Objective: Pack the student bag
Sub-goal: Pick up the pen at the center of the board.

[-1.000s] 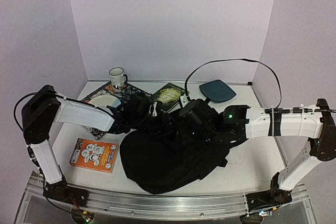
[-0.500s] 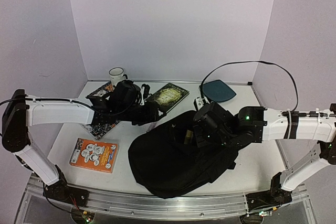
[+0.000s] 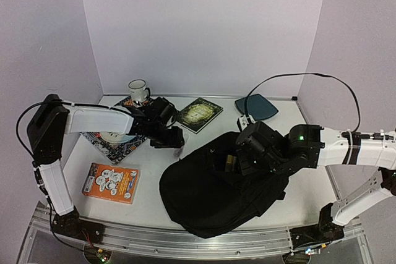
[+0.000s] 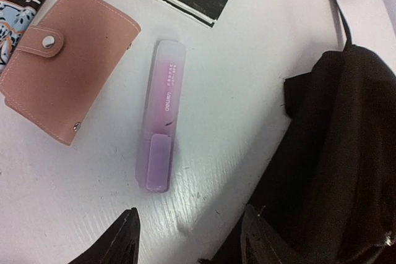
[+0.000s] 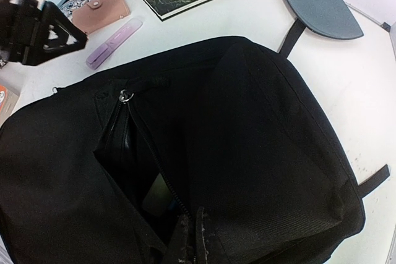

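The student bag (image 3: 210, 193) is a large floppy black backpack lying in the middle of the table, its zip gaping open (image 5: 133, 153) with a pale object inside. My right gripper (image 5: 193, 239) is shut on the fabric edge of the bag's opening, holding it up. My left gripper (image 4: 192, 239) hovers open and empty over the bare table just left of the bag (image 4: 346, 153). A translucent purple highlighter (image 4: 162, 122) lies just ahead of its fingertips, and a brown snap wallet (image 4: 62, 60) sits to the left of that.
A green-covered book (image 3: 198, 114) and a dark-teal pad (image 3: 257, 107) lie at the back. A mug (image 3: 138, 91) stands at the back left on a patterned book (image 3: 120, 146). An orange box (image 3: 111, 182) lies front left.
My left gripper left the bag, swung out to the left and now hangs with wider jaws by the highlighter. My right gripper pulled the bag's opening to the right, shifting the bag.
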Controlling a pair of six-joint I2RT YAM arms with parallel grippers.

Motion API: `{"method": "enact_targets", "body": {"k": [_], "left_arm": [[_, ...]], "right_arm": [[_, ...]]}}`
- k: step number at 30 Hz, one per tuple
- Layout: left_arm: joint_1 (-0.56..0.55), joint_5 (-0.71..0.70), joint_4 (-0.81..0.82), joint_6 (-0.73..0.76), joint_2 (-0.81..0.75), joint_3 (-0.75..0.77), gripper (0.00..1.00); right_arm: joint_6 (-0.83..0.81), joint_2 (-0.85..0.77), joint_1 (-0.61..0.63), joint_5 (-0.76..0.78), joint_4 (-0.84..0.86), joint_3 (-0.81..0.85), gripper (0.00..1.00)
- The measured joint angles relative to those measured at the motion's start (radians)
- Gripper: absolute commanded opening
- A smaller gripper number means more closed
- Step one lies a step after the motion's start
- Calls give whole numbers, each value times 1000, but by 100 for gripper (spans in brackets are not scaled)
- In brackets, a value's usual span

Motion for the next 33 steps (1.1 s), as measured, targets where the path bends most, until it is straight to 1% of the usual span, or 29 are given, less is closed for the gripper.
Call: {"method": "enact_targets", "body": {"k": [7,15,19,24,26,29,33], "left_arm": [[1,-26,-50,51,186,147,56],[8,-110,-101,93,327,304,56],[21,-133,-123,108,384,351,54],[31,-144,-145,119,431,411,45],[32,-149,-153,126,443,429,39],[37,-150,-162,130,451,441,28],[45,-145,-167,133,451,442,17]], "right_arm": [[-12,1,0,-2,-4,0,0],[-16,20,0,-7,-8,11,0],[-19,33,0,-8,-14,22,0],[-26,54,0,-8,-18,39,0],[-28,61,0,-8,-19,46,0],[-32,68,0,-8,-19,48,0],[-36,84,0,-7,-21,61,0]]}}
